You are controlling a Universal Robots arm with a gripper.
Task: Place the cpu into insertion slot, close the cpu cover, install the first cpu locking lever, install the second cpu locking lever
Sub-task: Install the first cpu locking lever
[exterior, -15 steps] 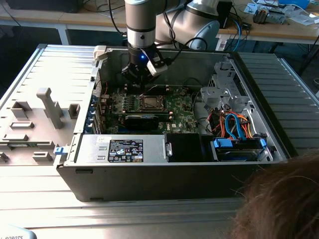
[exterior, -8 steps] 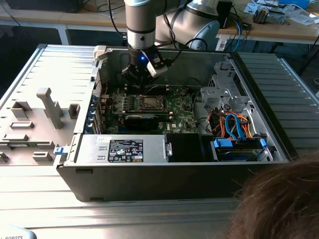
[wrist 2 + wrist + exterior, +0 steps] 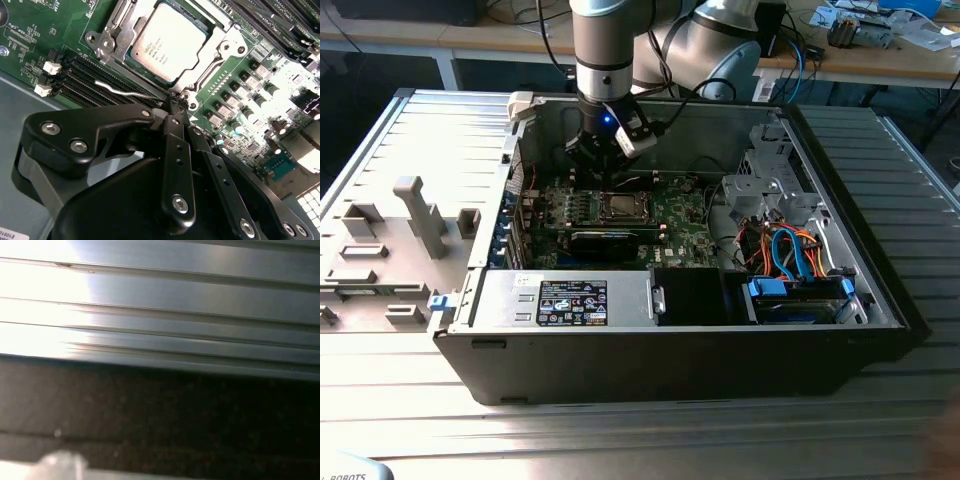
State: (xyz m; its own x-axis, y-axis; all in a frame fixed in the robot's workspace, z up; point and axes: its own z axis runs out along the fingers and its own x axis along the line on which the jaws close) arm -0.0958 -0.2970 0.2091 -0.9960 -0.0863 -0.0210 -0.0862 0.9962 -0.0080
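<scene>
Silver cpu [image 3: 170, 42] sits framed by the cpu cover [image 3: 212, 60], so I judge seating done. My end effector [image 3: 176, 109], fingertips pinched together, sits at the cover's 6 o'clock corner by a locking lever [image 3: 120, 90].

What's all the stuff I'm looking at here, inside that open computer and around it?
Computer case: one, black, lying open on the ridged metal table.
Motherboard: one, green, on the case floor.
Cpu: one, silver-grey, seated in the insertion slot.
Cpu cover: one, silvery frame, closed around the cpu.
Locking lever: one seen, thin silvery wire, beside the socket.
Memory slots: several, black, next to the lever.
Power supply: one, grey, front of case.
Cables: bundle, orange and blue, toward the exterior view's right.
Grey fixtures: several, on the table at the exterior view's left.
Gripper: one, black, fingertips together at the socket's edge.
</scene>
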